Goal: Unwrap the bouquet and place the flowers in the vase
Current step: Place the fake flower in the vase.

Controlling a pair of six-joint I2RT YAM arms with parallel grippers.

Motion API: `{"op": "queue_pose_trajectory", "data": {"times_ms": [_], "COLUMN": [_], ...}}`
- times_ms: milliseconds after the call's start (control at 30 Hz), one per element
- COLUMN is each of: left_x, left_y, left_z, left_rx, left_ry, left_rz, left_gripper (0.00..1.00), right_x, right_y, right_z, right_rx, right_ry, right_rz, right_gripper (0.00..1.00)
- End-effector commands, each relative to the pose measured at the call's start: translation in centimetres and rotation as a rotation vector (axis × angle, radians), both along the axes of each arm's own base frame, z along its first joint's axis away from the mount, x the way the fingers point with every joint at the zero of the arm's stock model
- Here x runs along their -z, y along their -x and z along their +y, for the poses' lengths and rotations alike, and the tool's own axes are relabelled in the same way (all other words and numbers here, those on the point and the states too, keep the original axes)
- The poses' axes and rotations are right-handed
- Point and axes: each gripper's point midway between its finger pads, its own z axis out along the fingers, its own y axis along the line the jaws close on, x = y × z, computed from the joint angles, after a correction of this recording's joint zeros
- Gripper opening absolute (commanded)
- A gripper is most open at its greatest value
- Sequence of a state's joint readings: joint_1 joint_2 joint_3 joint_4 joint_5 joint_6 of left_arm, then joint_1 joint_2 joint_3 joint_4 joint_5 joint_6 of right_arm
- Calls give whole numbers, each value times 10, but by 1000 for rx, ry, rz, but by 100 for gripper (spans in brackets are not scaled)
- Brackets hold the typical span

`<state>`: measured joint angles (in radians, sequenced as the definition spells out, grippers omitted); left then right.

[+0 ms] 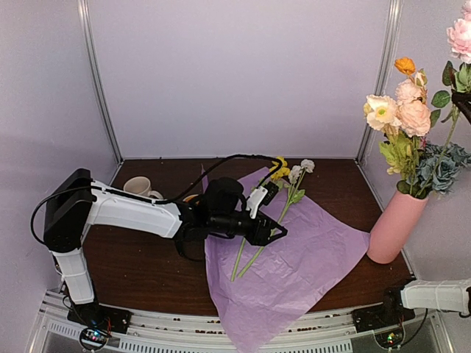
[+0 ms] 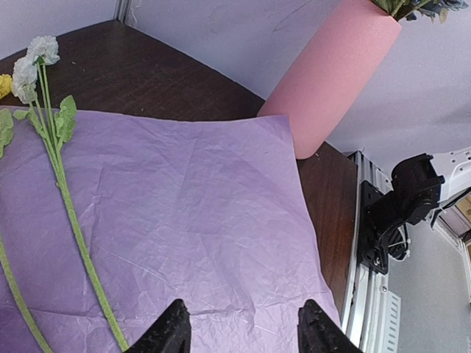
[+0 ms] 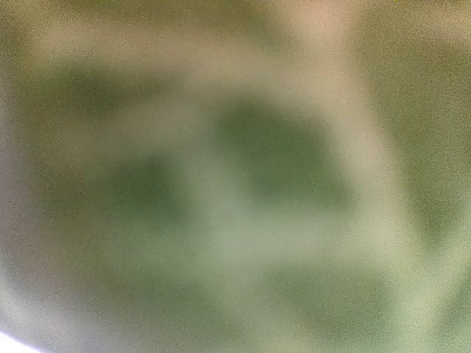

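Mostly, you're there: the pink-lilac tissue paper (image 1: 294, 265) lies unwrapped on the dark wooden surface (image 1: 147, 257), and most long-stemmed artificial flowers (image 1: 405, 110) stand in the tall matte pink vase (image 1: 395, 224) at the right. Two green stems (image 2: 79, 239) are left on the paper. Your left end effector (image 2: 241, 327) hovers half open above the paper, empty. The right end effector (image 1: 462, 103) is closed among the blooms; I cannot tell on what.

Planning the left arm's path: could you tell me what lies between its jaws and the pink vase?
Only creased purple tissue paper, with nothing on that stretch, right up to the vase; the left wrist view shows it.

Topmost flower (image 1: 461, 35) cropped; right-wrist view blurred
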<state>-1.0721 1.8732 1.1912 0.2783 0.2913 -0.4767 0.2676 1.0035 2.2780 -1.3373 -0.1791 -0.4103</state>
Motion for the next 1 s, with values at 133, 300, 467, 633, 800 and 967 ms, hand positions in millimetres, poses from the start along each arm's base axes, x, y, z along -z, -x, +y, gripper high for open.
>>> {"op": "queue_pose_trajectory", "data": {"times_ms": [133, 300, 467, 633, 800, 967], "left_x": [-22, -23, -21, -18, -17, -16], "left_y": [-4, -5, -5, -5, -5, -5], "left_z": [2, 2, 2, 1, -3, -2], "left_rx": [-9, -11, -12, -11, -3, -6], "left_ry": [67, 68, 62, 57, 63, 65], "left_rz": [-37, -35, -32, -28, -19, -18], "left_gripper": [52, 52, 52, 52, 52, 52], "right_x": [22, 47, 71, 90, 92, 120], "right_y": [-24, -41, -48, -53, -58, -64], "right_z": [9, 9, 9, 5, -15, -31], "right_rx": [-16, 4, 17, 47, 170, 263], "right_ry": [35, 72, 59, 68, 73, 117], "right_rz": [74, 93, 116, 133, 87, 114], "right_gripper": [0, 0, 0, 0, 0, 0]}}
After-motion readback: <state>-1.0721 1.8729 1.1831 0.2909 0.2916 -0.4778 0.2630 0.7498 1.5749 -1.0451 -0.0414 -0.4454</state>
